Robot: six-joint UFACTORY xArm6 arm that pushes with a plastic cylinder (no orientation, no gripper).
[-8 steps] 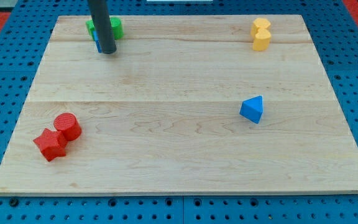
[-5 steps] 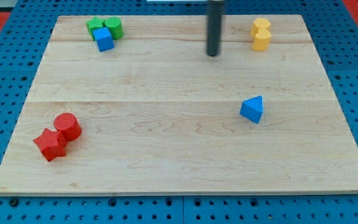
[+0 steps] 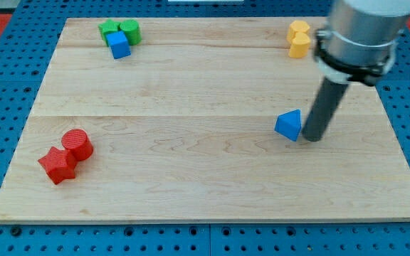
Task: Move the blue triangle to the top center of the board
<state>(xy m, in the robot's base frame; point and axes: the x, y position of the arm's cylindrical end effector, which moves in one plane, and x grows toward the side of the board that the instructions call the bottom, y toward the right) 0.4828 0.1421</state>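
My tip (image 3: pixel 311 139) rests on the wooden board (image 3: pixel 191 185) right of the frame's centre, just beside the blue triangle (image 3: pixel 289 125), on the triangle's right side. Whether the two touch I cannot tell, since the gap is too fine to read. The arm has no pincer: it ends in a plain dark rod that has nothing to clench or let go, and it carries nothing. The rod rises toward the upper right of the frame into a grey cylindrical housing (image 3: pixel 361 32) with a black collar.

The blue triangle sits right of centre on the board, slightly above the middle height of the frame, well apart from the other blocks.

Above it, in the upper right of the frame, two yellow blocks (image 3: pixel 299 39) stand pressed together near the board's top edge; their shapes look rounded, though the housing crowds them. In the upper left, a blue cube (image 3: pixel 119 45) touches a green pair (image 3: pixel 118 30) of blocks just above it. In the lower left, a red cylinder (image 3: pixel 77 144) touches a red star-shaped block (image 3: pixel 57 165).

The board lies on a blue perforated table (image 3: pixel 6 107).
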